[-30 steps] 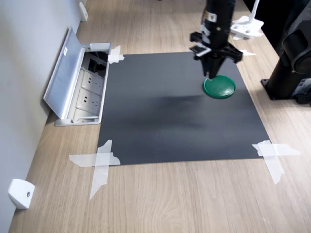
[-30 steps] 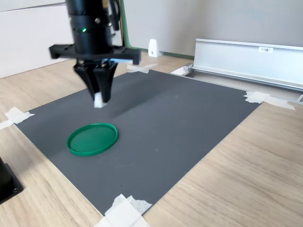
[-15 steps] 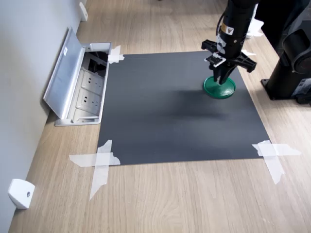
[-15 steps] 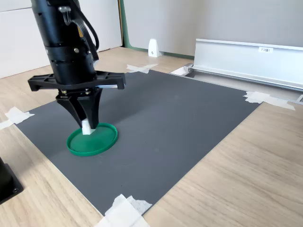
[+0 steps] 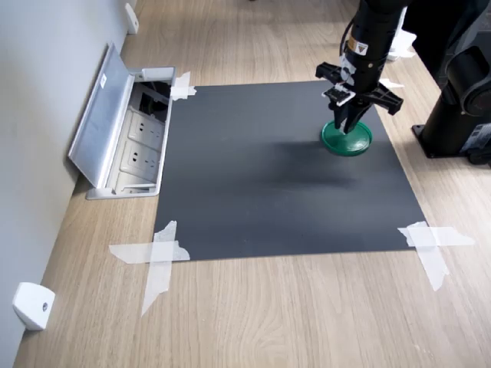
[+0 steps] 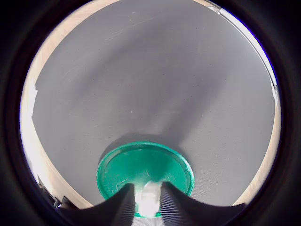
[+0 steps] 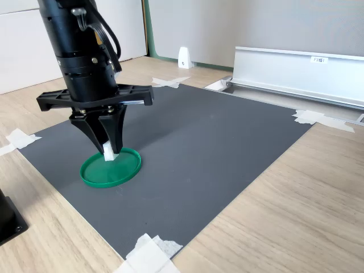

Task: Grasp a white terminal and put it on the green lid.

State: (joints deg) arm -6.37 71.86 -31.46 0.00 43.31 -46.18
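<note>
The green lid (image 5: 349, 141) (image 7: 111, 170) (image 6: 121, 170) lies on the dark mat near the first exterior view's right edge. My gripper (image 5: 346, 127) (image 7: 109, 152) (image 6: 148, 205) points straight down over it, tips just above the lid's surface. It is opening around the white terminal (image 7: 108, 152) (image 6: 148, 199), a tiny white block between the two fingertips, low over the lid's inside. Whether the terminal touches the lid I cannot tell. In the first exterior view the fingers hide the terminal.
The dark mat (image 5: 268, 176) is taped to a wooden table top. An open socket box (image 5: 138, 142) with its metal flap (image 7: 296, 71) sits at the mat's edge. A white wedge block (image 5: 32, 305) and a black stand base (image 5: 460, 107) lie off the mat.
One second ago the gripper hung higher beside the lid with the terminal; it came down over the lid. In the last half second it has barely shifted.
</note>
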